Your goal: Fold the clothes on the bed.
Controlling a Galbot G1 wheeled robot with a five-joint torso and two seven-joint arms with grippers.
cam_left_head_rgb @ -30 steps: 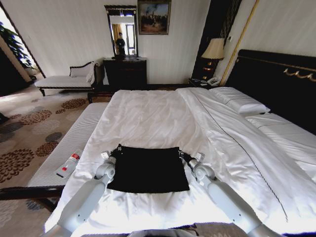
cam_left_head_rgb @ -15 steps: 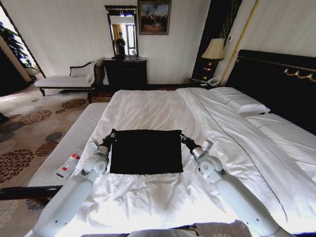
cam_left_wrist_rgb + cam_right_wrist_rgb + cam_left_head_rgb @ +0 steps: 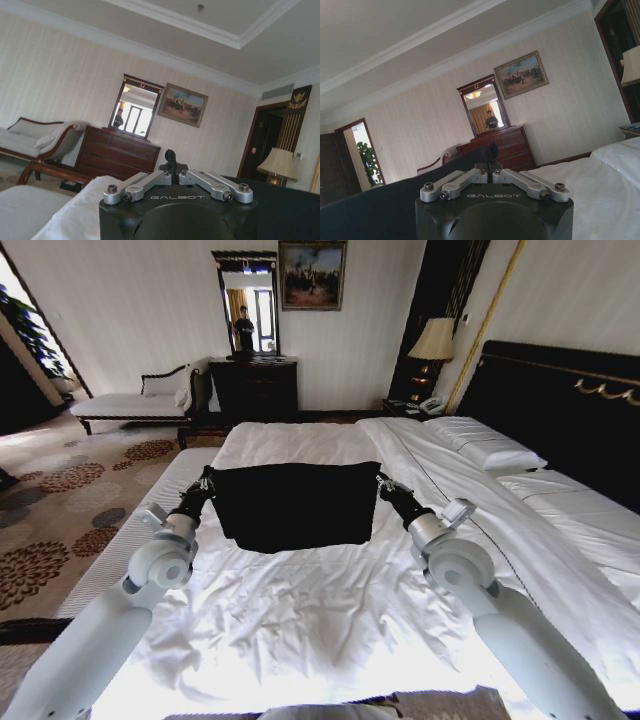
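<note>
Holding the T-shirt [image 3: 296,505] stretched between both pincers, lifted clear of the bed [image 3: 300,610]. Nearest me the white duvet [image 3: 310,640] lies wrinkled and bare. My left pincer [image 3: 206,480] is clamped on the shirt's left top corner, my right pincer [image 3: 383,484] on its right top corner, both at about the same height, arms reaching out over the mattress. The shirt hangs as a black rectangle, top edge sagging slightly in the middle, lower hem hanging just above the duvet; I can't tell if the hem touches. No lettering visible on the face toward me.

Left wrist view: left pincer [image 3: 170,159] fingers pressed together, black fabric [image 3: 280,210] spreading off to one side. Right wrist view: right pincer [image 3: 487,152] likewise closed, black fabric [image 3: 375,210] draped to the other side, duvet [image 3: 600,195] beside it.

Right of the shirt, farther out: white pillow [image 3: 487,445] against the dark headboard [image 3: 560,405]. Left, beside the bed: striped bench [image 3: 135,530]. Far wall: dark dresser [image 3: 254,388] with mirror [image 3: 246,302], framed painting [image 3: 312,274], lamp [image 3: 433,340], pale chaise [image 3: 135,400] at far left.
</note>
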